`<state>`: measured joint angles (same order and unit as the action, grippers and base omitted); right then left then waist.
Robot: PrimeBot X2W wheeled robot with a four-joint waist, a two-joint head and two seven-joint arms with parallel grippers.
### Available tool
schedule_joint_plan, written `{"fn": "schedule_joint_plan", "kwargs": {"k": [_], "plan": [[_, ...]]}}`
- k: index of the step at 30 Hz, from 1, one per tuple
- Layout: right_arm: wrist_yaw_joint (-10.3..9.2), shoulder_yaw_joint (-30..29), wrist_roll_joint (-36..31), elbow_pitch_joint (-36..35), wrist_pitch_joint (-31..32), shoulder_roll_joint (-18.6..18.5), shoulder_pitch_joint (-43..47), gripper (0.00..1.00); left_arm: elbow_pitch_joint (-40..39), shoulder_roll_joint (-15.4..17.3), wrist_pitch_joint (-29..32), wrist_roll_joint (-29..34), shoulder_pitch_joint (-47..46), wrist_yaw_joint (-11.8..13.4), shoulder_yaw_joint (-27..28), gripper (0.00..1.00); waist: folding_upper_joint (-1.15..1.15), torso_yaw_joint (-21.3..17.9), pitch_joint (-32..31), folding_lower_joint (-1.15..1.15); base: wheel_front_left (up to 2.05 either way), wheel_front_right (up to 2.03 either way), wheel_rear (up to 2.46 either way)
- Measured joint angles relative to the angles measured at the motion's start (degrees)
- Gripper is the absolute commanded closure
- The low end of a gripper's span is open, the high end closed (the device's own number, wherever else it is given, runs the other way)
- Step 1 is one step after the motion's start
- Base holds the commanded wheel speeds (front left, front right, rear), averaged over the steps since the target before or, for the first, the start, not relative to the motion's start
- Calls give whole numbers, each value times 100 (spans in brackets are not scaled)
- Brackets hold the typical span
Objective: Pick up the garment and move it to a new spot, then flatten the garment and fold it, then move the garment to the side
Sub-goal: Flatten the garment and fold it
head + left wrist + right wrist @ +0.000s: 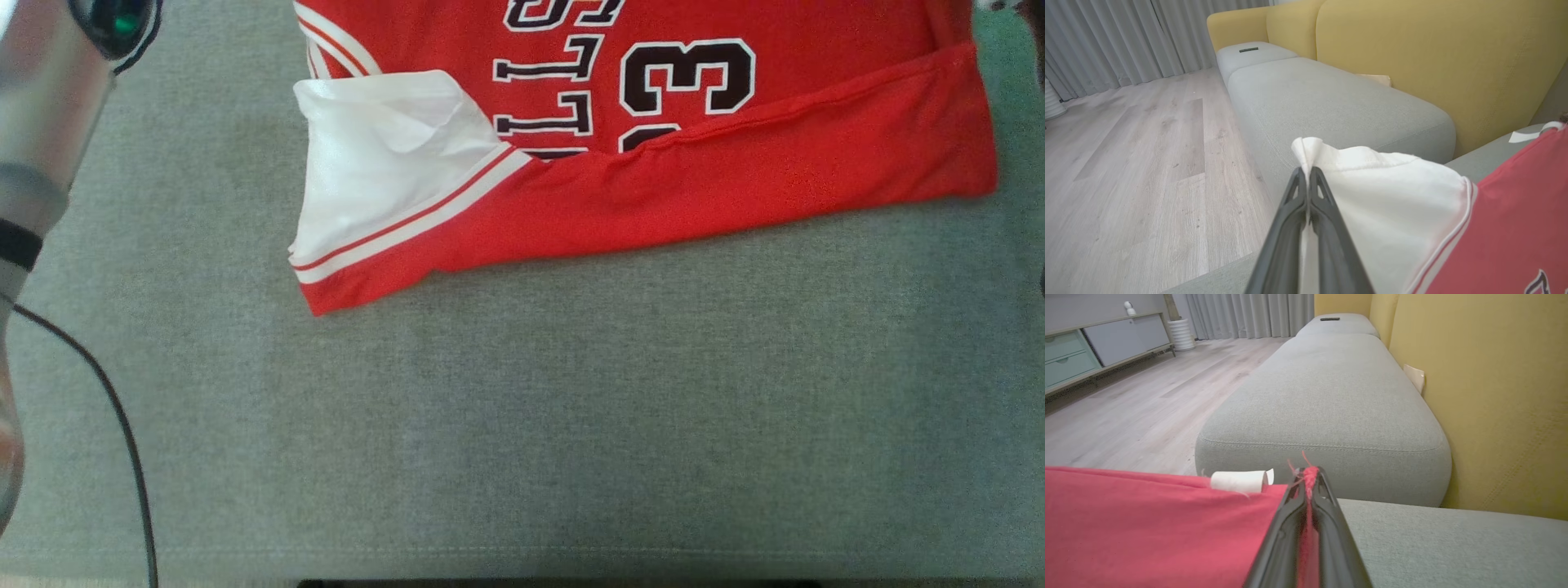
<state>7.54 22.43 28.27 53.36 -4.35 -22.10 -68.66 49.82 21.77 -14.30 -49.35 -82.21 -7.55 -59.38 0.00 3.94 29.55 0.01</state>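
red jersey (735, 180) lies far back on the grey sofa cushion (571, 425), bare fabric toward the near edge. left tool (1306, 173) pinches its white corner, right tool (1309, 473) pinches the red hem.

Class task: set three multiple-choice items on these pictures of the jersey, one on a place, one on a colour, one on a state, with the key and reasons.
1. Where does the jersey lie? A wooden floor; B grey seat cushion; C cabinet top.
2. What colour is the cloth in the left gripper? A white; B yellow; C black.
3. The right gripper is: A wide open; B shut on nothing; C shut on the jersey's red edge.
Key: B, grey fabric surrounds it; A, it pinches white cloth; C, it is closed with red cloth pinched.
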Motion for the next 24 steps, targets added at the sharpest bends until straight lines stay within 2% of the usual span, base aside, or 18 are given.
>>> {"fn": "schedule_joint_plan", "kwargs": {"k": [4,8,14,19,24], "plan": [[0,264,136,130,-76,-35,32,100,-168,-52,-2,291,97,0,214,100,0,74,-61,0,0,0,0],[0,499,360,157,-77,-268,236,100,-337,-36,-41,446,547,-1,210,100,0,157,-205,0,0,0,0],[0,1045,870,-21,93,-658,780,100,-871,151,-40,335,1318,-1,-399,100,0,279,-500,-1,0,0,0],[0,1477,1345,-326,348,-1043,1190,100,-1278,487,-33,77,1591,-1,-805,100,0,375,-778,-1,0,0,0],[0,2051,1742,-715,702,-1415,1625,100,-1777,723,299,-213,1906,-1,-1226,100,0,467,-1054,-1,0,0,0]]}}
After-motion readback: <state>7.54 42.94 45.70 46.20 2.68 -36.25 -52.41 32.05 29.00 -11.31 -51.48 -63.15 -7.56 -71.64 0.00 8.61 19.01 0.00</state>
